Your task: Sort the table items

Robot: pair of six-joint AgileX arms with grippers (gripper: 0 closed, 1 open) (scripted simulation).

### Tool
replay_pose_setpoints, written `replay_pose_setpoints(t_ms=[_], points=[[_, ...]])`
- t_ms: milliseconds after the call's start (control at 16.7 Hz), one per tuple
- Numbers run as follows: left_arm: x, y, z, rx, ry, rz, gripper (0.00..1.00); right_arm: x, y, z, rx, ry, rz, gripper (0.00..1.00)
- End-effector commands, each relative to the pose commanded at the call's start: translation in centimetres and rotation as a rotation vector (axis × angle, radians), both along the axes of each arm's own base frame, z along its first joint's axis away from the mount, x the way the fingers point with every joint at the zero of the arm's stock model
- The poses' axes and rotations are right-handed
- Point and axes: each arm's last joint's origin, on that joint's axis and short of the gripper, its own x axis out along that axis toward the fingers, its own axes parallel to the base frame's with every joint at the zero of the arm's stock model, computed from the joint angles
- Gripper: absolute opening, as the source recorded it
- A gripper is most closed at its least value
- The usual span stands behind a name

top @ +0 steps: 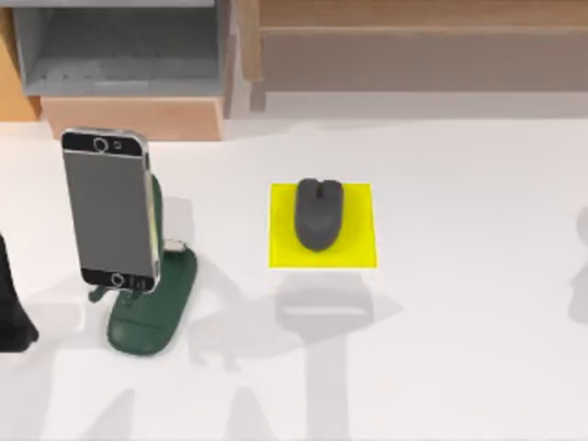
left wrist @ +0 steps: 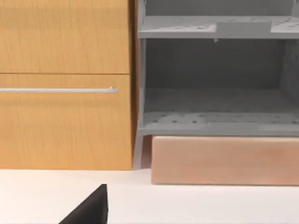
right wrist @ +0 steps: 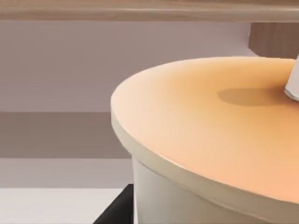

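Observation:
The smartphone [top: 108, 209], with a grey screen and black bezels, stands propped on a dark green stand [top: 156, 303] at the table's left. The dark grey mouse [top: 319, 213] lies on a yellow square mat [top: 357, 250] near the middle of the white table [top: 459, 349]. My left arm [top: 9, 308] is a dark shape at the left edge, beside the phone stand and apart from it. A black part of the left gripper [left wrist: 88, 210] shows low in the left wrist view. A black part of the right gripper [right wrist: 117, 210] shows low in the right wrist view.
At the back left stand a wooden cabinet with drawers [left wrist: 65, 93], a grey open shelf [left wrist: 215, 84] and a pale wooden block [left wrist: 224, 161]. A long wooden unit [top: 423, 46] runs along the back right. A round cream object with an orange top [right wrist: 210, 140] sits close before the right wrist camera.

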Motion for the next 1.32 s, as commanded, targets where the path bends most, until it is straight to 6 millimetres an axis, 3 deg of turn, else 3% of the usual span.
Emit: replay_pose_setpoints(t_ms=[120, 180, 720, 1320], points=[[0.0, 0.0, 0.0, 0.0, 0.0, 0.0, 1.0, 0.0, 0.0, 0.0, 0.0, 0.0, 0.0, 0.02], [0.0, 0.0, 0.0, 0.0, 0.0, 0.0, 1.0, 0.0, 0.0, 0.0, 0.0, 0.0, 0.0, 0.0], [0.0, 0.0, 0.0, 0.0, 0.0, 0.0, 1.0, 0.0, 0.0, 0.0, 0.002, 0.001, -0.001, 0.0], [0.0, 0.0, 0.0, 0.0, 0.0, 0.0, 1.0, 0.3, -0.1, 1.4, -0.009, -0.021, 0.002, 0.0]])
